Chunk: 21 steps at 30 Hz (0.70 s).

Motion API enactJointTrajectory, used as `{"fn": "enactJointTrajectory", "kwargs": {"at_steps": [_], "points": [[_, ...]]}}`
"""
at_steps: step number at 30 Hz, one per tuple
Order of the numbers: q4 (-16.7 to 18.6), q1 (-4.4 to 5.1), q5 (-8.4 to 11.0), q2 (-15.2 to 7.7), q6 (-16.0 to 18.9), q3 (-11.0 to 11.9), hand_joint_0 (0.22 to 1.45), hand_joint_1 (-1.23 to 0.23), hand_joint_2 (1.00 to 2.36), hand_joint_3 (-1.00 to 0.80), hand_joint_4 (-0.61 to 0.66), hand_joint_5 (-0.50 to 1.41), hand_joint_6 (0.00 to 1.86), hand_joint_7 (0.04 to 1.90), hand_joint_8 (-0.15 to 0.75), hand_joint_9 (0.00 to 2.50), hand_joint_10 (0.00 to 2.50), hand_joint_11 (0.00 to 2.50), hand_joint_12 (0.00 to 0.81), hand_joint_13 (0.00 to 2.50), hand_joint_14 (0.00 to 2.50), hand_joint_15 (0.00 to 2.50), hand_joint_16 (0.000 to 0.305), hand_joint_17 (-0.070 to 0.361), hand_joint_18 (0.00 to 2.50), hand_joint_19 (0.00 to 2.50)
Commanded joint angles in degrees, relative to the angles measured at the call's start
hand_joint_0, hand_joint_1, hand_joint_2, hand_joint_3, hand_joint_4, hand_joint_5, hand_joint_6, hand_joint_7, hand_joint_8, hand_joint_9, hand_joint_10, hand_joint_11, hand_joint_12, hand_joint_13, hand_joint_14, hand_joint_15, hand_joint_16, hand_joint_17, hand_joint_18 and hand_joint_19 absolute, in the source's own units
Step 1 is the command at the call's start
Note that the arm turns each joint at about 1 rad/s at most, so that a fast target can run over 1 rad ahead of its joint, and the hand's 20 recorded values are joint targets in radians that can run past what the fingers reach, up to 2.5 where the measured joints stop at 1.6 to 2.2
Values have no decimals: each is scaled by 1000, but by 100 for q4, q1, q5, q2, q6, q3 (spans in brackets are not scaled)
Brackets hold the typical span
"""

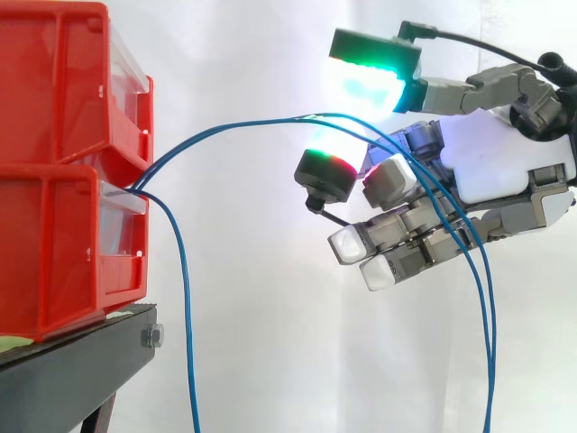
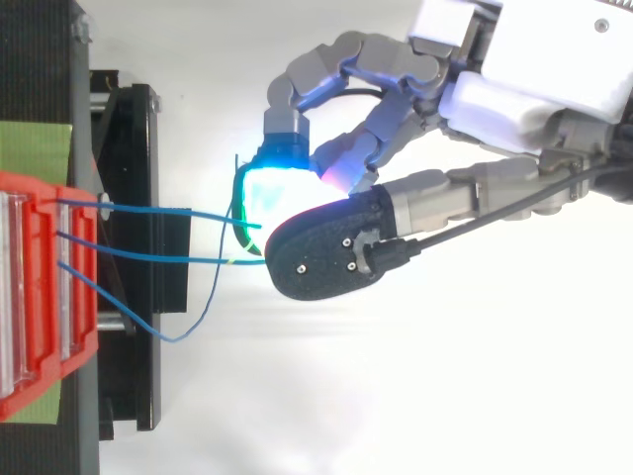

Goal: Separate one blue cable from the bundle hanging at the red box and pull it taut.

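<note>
1. Red plastic bins point(image 1: 54, 244) stand stacked at the left on the black stand point(image 1: 72, 370). The blue cables come out of the seam between them.
2. From there the two blue cables point(image 1: 236, 125) rise to the right in a slack arch. They reach the hand point(image 1: 505, 167) and then drop down past its near side.
3. You have the hand at the right, well apart from the bins. Its fingers point left, loosely bent, with two closed on the cables.
4. The upper finger point(image 1: 370, 81), glowing green and cyan, sits high. Below it is a round pad point(image 1: 325, 171) with a red and green glow, and the two nearly meet.
5. Both cables run between the two, just under the upper finger, then cross in front of the lower fingers point(image 1: 397, 239). The upper finger and the round pad pinch both cables. You cannot tell whether the cables touch the lower fingers.
6. Seen from above, the same pair runs side by side from the bins and slips under the dark back of the upper finger.
7. The third blue cable point(image 1: 187, 316) hangs apart from the hand, dropping just right of the bins.
8. No cable is taut; all three curve.
</note>
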Motion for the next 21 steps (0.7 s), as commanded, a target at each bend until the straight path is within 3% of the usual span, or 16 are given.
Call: {"fn": "enactJointTrajectory", "kwargs": {"at_steps": [1,8,15,21], "points": [[0,0,0,0,-5,0,626,-748,1017,-266,56,-153,945,1108,340,1226,19,938,358,822,19,527,45,101,654,480],[9,0,-18,9,-23,0,631,-790,1022,-95,-2,-137,954,1158,349,1269,19,951,363,859,17,538,46,103,689,476],[27,0,-18,0,-14,0,634,-790,1020,-83,6,-129,957,1146,360,1416,15,1237,376,977,21,632,48,107,740,452],[211,18,0,0,-23,0,632,-776,1018,-114,22,-135,958,1126,347,1220,11,1218,373,1001,21,650,47,107,749,451]]}}
